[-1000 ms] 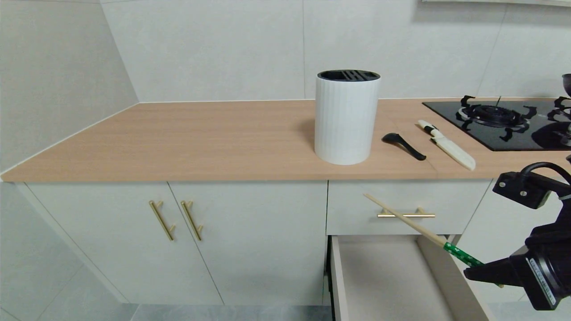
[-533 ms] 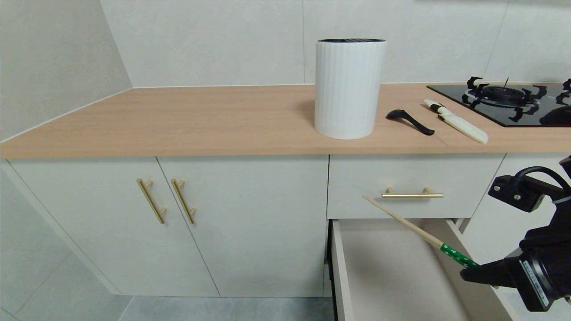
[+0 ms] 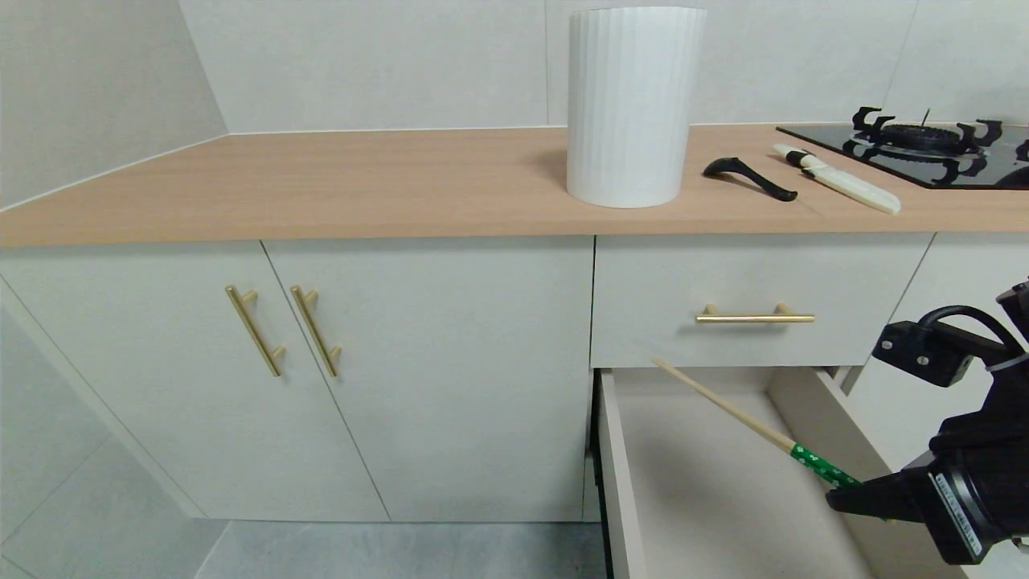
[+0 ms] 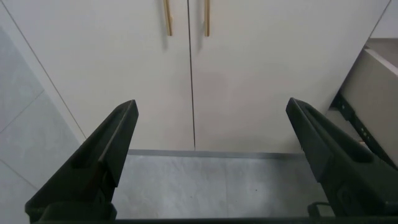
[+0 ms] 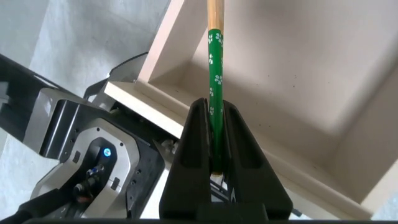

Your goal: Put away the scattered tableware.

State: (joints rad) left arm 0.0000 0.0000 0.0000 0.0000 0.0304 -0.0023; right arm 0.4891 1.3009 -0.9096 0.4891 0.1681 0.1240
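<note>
Chopstick, wooden with a green patterned end [image 3: 744,416], is clamped in the right gripper [image 3: 846,490], tip angled over the open pale drawer [image 3: 617,474]. Left gripper [image 4: 211,109] is spread wide, holding nothing, low before the cabinet doors [image 4: 249,74]. Black spoon [image 3: 749,178] and white knife [image 3: 844,182] lie on the wooden countertop [image 3: 362,185] beside the white ribbed cylindrical holder [image 3: 631,104].

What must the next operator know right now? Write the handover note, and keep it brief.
Left gripper: open, empty, facing the cupboard doors.
Right gripper: shut on the chopstick, which slants over the open drawer.
On the countertop: black spoon and knife, lying beside the white holder.
Done: drawer open, chopstick picked up.
Left: release the chopstick into the drawer, then likely put away the black spoon and knife.
</note>
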